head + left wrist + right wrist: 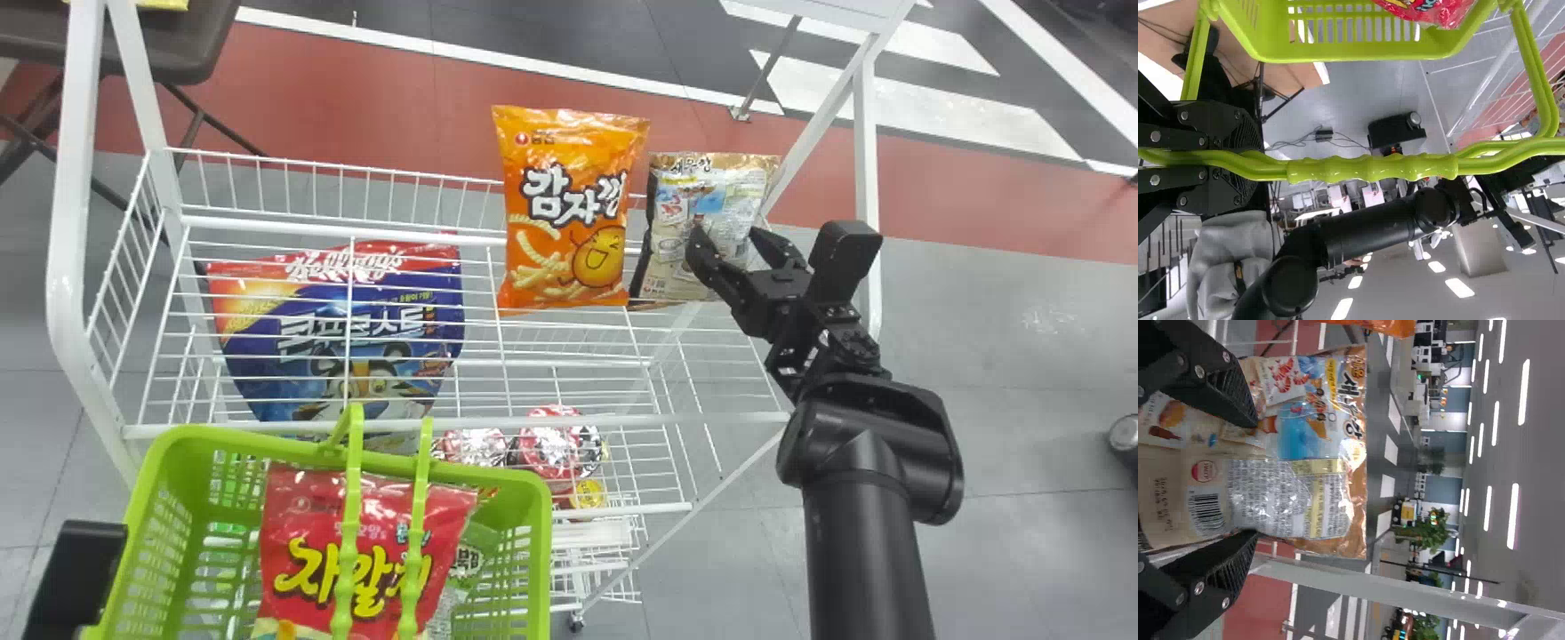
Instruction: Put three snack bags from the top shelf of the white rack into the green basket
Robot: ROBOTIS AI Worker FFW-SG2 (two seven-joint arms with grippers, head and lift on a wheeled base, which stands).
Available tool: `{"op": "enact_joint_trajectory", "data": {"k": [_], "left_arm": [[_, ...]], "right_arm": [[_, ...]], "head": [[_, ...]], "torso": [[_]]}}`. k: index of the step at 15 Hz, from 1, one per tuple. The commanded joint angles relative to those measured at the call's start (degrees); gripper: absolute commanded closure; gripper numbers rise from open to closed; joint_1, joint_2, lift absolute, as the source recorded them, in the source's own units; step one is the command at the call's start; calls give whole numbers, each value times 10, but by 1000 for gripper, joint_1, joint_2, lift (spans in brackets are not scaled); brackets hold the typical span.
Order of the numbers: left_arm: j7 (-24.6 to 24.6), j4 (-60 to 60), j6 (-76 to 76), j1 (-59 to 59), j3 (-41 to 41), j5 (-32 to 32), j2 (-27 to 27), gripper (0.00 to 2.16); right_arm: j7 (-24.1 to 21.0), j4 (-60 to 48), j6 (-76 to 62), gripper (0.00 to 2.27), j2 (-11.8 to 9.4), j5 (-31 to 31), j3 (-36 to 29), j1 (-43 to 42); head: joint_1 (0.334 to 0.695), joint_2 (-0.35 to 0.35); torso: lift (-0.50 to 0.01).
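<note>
On the right of the rack's top shelf, my right gripper (731,249) stands open before the brown snack bag (702,209). In the right wrist view, the right gripper (1251,480) has its fingers apart, with the upright brown bag (1305,500) between and beyond them. An orange snack bag (569,209) stands just left of the brown one. The green basket (544,533) holds a red snack bag (356,551) and a green-and-white packet (467,569). My left gripper (76,573) is at the basket's left side; in the left wrist view, the left gripper (1245,157) is shut on the basket handle (1371,168).
A blue cereal bag (356,329) lies below the left part of the wire shelf (569,347). White posts (76,222) frame the rack. Cup-shaped packs (556,444) sit on a lower shelf. A dark table (178,44) stands behind at the far left.
</note>
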Motion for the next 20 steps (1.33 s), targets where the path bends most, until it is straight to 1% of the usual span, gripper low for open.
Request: {"op": "enact_joint_trajectory", "data": {"k": [1,2,6,8,9,10,11,13,15,16,17,18,20], "left_arm": [[1,2,4,-1,0,-1,0,2142],[0,3,4,-1,0,0,0,2142],[-6,3,4,-1,1,3,1,2142],[-8,3,4,1,1,3,1,2142],[-9,1,4,4,2,3,1,2142],[-9,0,4,5,3,3,1,2142],[-9,-1,4,6,4,3,1,2138],[-9,-2,4,7,4,3,1,2142],[-9,-4,4,11,5,4,1,2142],[-9,-4,4,12,5,4,1,2142],[-9,-4,4,12,5,4,1,2142],[-9,-5,4,12,4,4,1,2142],[-9,-6,4,12,3,4,1,2142]], "right_arm": [[9,-18,36,2047,-1,-10,0,15],[9,-37,41,2098,1,-16,1,27],[-14,-95,30,2105,17,-32,-12,63],[-16,-121,30,2105,33,-34,-23,74],[-15,-140,32,2105,38,-52,-28,86],[-15,-171,48,2105,38,-74,-27,106],[-15,-212,76,2105,38,-89,-23,127],[-12,-316,138,2105,48,-129,-20,182],[-7,-432,231,2105,53,-191,-23,254],[-3,-477,289,2105,53,-220,-29,282],[-1,-522,335,2105,58,-251,-36,318],[1,-561,363,2105,67,-275,-44,353],[19,-619,412,2105,70,-314,-54,412]], "head": [[695,-350],[695,-350],[695,-350],[695,-350],[695,-350],[695,-350],[695,-350],[695,-350],[695,-350],[695,-350],[695,-350],[695,-350],[695,-350]], "torso": [[0],[0],[0],[0],[0],[0],[0],[0],[0],[0],[0],[0],[0]]}}
